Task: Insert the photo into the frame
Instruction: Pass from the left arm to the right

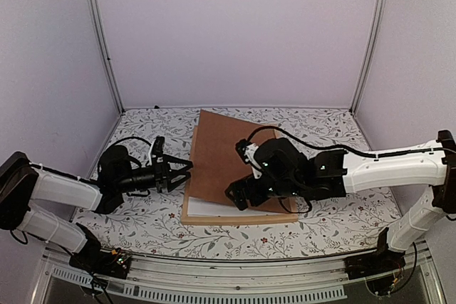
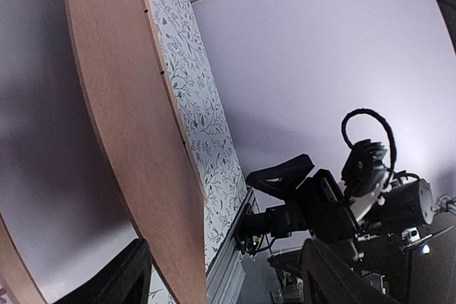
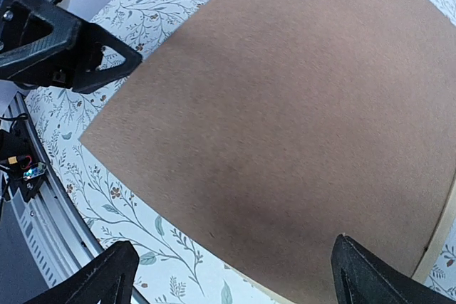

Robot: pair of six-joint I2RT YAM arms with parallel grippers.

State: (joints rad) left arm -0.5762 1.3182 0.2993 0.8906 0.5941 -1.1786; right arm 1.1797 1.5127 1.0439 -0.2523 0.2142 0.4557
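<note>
**Surface** (image 1: pixel 328 133): white covering printed with small leaves and flowers, inside pale walls.

**Frame** (image 1: pixel 235 220): thin light-wood bars, lying flat near the middle of the surface, just ahead of the two arms. Only its near bar, both near corners and a strip of its left bar show. The rest is covered.

**Backing board** (image 1: pixel 221 158): plain brown sheet lying on top of the frame. It is turned askew to the frame, with one corner reaching toward the back wall. It fills most of the right wrist view.

**White sheet** (image 1: pixel 210 208): a strip showing at the near-left of the frame, under the board's edge and inside the wood bar. I cannot tell whether this is the photo's plain back or something else. The photo's printed side shows in none of the views.

**Left hand** (image 1: pixel 188 175): lying on its side at the left edge of the board and pointing at it. Its fingers (image 2: pixel 117 279) are spread wide. In the left wrist view the board's edge runs close by one finger, but I cannot tell whether they touch. It is pinching nothing.

**Right hand** (image 1: pixel 236 197): over the near half of the board, pointing down. Its fingers (image 3: pixel 107 275) are spread as wide as they go, with bare board between them. It holds nothing.
</note>
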